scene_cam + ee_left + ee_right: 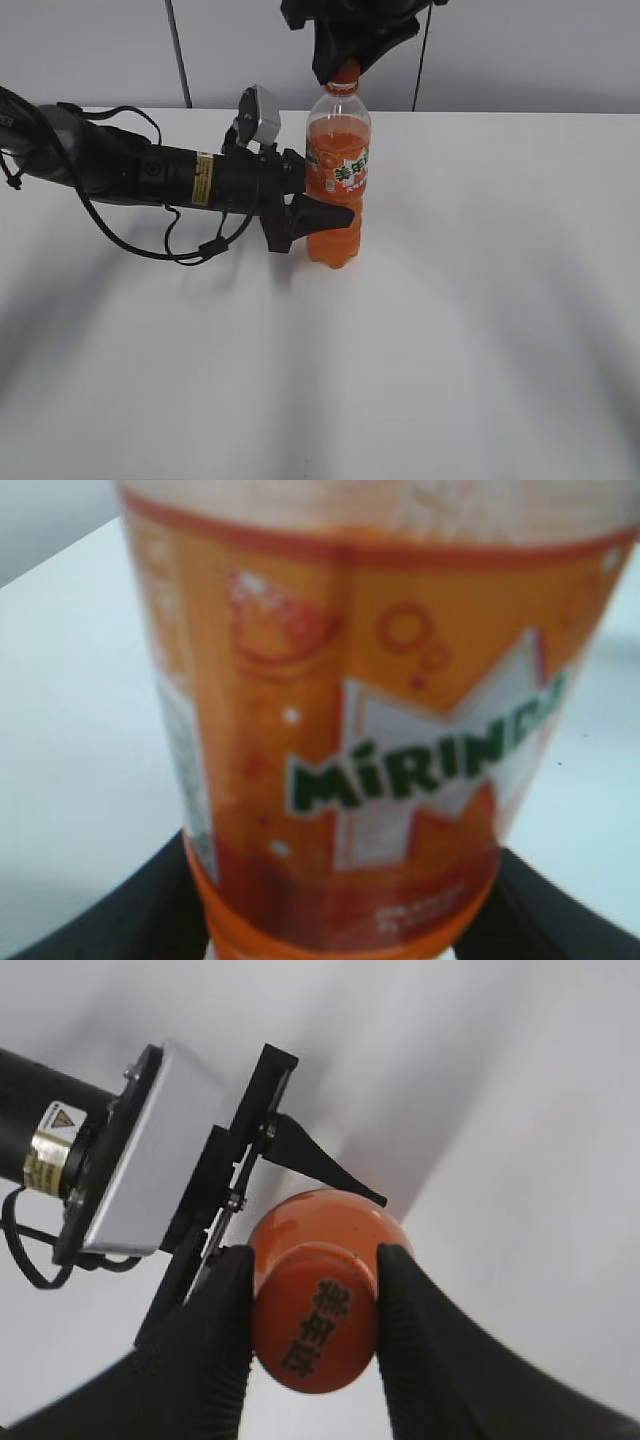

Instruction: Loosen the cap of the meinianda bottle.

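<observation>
The meinianda bottle (pixel 337 180) stands upright on the white table, full of orange drink, with an orange-white-green label. My left gripper (pixel 322 212) is shut on its body from the left; in the left wrist view the label (pixel 400 730) fills the frame between the black fingers. My right gripper (pixel 345 62) comes down from above and is shut on the orange cap (pixel 346 72). In the right wrist view the cap (pixel 315 1325) with printed characters sits squeezed between the two black fingers (pixel 312 1310).
The white table (pixel 480 320) spreads around the bottle. The left arm (pixel 150 175) lies low across the table's left side with its cables. A grey wall and a dark pole (pixel 178 50) stand behind.
</observation>
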You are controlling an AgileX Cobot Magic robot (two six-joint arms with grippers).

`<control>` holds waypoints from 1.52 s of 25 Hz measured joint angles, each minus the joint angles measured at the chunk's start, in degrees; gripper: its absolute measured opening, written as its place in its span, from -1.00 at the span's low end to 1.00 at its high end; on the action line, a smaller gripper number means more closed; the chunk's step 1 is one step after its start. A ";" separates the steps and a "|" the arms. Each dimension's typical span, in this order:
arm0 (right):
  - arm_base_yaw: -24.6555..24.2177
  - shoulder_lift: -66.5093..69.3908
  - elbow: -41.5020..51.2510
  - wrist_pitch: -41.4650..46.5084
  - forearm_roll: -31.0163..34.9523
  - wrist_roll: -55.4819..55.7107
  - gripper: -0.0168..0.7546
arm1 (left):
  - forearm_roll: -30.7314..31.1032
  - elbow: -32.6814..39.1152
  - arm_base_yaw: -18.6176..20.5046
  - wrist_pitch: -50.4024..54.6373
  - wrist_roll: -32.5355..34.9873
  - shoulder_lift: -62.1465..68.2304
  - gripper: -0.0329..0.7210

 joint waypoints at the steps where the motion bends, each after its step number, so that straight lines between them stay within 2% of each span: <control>1: 0.00 0.00 0.00 0.00 0.07 -2.51 -0.24 | 0.00 0.00 0.00 0.00 0.00 0.00 0.16; 4: 0.00 0.00 0.18 0.00 0.24 -11.68 -0.24 | 0.05 0.00 0.00 -0.05 0.00 0.00 0.16; 13: 0.00 -0.06 0.29 0.44 1.09 -50.68 -0.24 | 1.55 -0.22 0.00 -0.06 0.00 0.00 0.16; 17: 0.00 -0.13 0.29 0.99 1.62 -61.86 -0.23 | 2.37 -0.47 0.00 -0.06 0.00 -0.05 0.16; 29: 0.00 -0.30 0.29 1.87 2.89 -80.97 -0.23 | 2.80 -0.49 0.05 -0.17 0.10 -0.05 0.16; 38: 0.00 0.35 -2.17 3.39 2.91 -86.42 -0.23 | 2.80 -0.53 0.05 -0.17 0.04 -0.05 0.16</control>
